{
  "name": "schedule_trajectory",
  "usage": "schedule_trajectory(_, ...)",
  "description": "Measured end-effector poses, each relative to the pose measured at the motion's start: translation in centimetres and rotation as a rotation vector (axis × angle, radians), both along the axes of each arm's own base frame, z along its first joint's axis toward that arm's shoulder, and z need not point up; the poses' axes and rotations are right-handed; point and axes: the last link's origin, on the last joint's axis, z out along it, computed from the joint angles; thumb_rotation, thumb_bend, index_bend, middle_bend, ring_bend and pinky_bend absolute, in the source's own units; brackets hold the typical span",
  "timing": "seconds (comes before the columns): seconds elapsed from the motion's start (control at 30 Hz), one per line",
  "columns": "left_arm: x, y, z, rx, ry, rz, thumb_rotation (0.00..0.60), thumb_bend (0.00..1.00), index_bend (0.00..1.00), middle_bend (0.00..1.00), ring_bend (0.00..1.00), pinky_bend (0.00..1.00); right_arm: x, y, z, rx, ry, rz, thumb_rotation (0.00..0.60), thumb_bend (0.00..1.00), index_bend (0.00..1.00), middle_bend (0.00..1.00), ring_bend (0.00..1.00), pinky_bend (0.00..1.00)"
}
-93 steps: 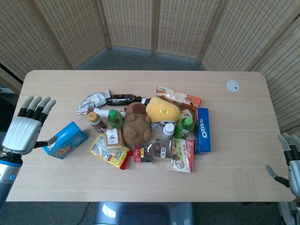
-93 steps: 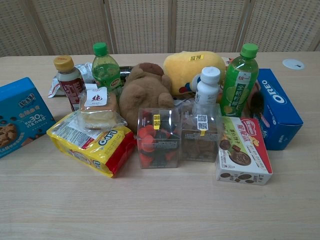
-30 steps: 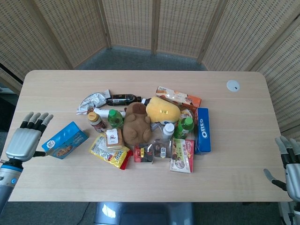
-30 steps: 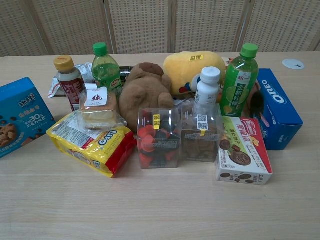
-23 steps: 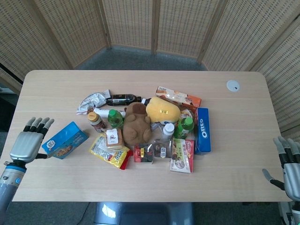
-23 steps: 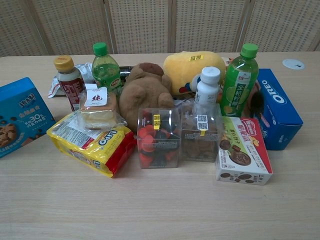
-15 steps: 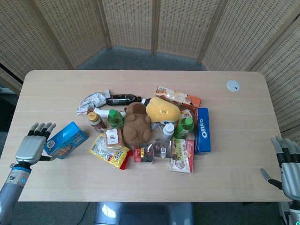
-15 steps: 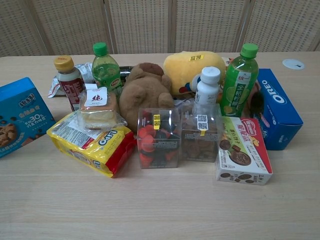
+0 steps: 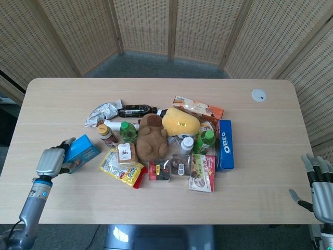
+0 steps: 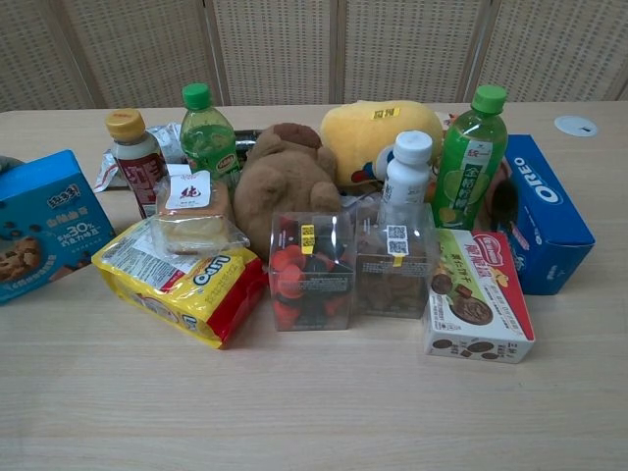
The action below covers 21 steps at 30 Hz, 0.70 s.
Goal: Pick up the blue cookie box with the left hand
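Observation:
The blue cookie box lies at the left end of the pile on the table; the chest view shows it at the far left. My left hand is at the box's left end. Its fingers curl over the far top edge, and a fingertip peeks out behind the box. The hand grips the box, which stays on the table, slightly turned. My right hand hovers off the table's right front corner with its fingers spread, holding nothing.
Right of the box lie a yellow snack pack, bottles, a brown plush, a yellow plush, clear tubs and a blue Oreo box. A white disc sits at the far right.
My left hand dropped and moved right to the box's left end, and its fingers closed over the box. The box turned slightly. The right hand barely moved.

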Motion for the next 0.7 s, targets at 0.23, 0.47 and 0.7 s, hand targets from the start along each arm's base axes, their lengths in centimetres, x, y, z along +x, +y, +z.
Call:
schedule_trajectory(0.23,0.5,0.9,0.6,0.095,-0.075,-0.061,0.600,0.50,0.58,0.66,0.79,0.84,-0.1,-0.3,-0.4,0.011,-0.003,-0.009,0.587,0.22,0.00,0.01,0.00,0.00)
schedule_trajectory(0.47,1.8,1.3,3.3,0.160,-0.101,-0.125,0.600,0.48,0.58,0.66,0.79,0.84,0.0,-0.9,-0.5,0.024,-0.003,0.003,0.586,0.22,0.00,0.01,0.00,0.00)
schedule_trajectory(0.7,5.3,1.7,7.5,0.218,-0.133,-0.207,0.600,0.48,0.57,0.65,0.79,0.84,0.6,-1.4,-0.3,0.023,0.004,0.028,0.586,0.22,0.00,0.01,0.00,0.00)
